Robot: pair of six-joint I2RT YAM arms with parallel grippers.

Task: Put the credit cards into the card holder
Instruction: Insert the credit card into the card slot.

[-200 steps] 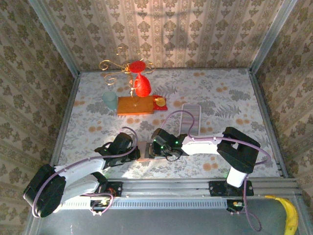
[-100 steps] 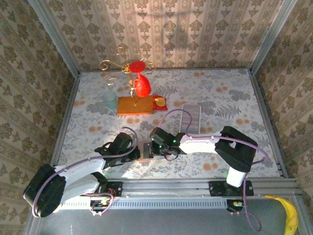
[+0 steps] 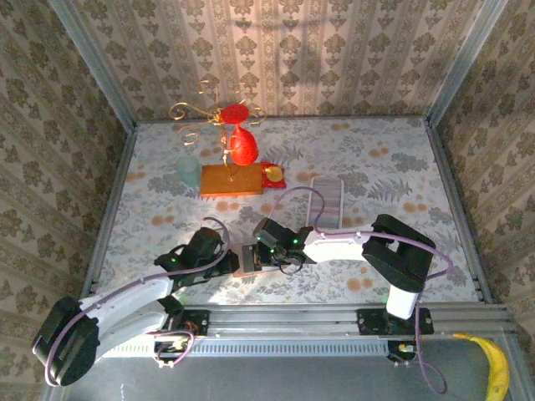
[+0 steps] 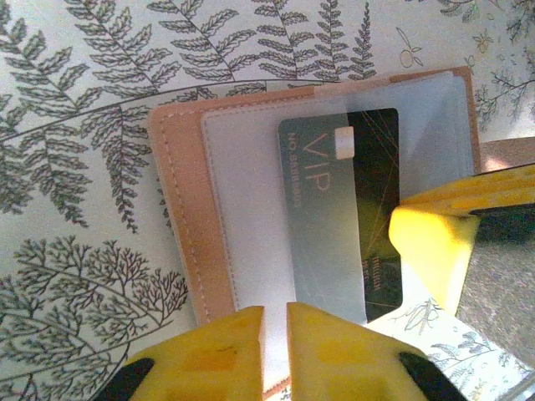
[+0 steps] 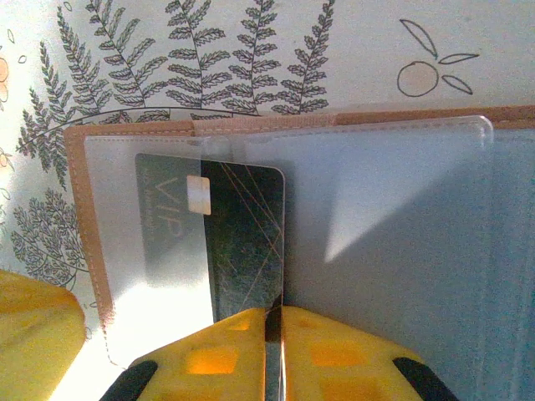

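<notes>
From above, I see the left gripper (image 3: 227, 261) and the right gripper (image 3: 266, 256) meeting over the card holder (image 3: 248, 257), which lies open on the worktop (image 3: 376, 167) between them.

On the left wrist camera, my fingers stand nearly together over the holder's near edge; I cannot tell whether they pinch it. A dark credit card (image 4: 343, 209) sits partly under the clear sleeve just ahead.

On the right wrist camera, the fingers are clenched on the card's near edge, with its far end tucked inside the sleeve.
</notes>
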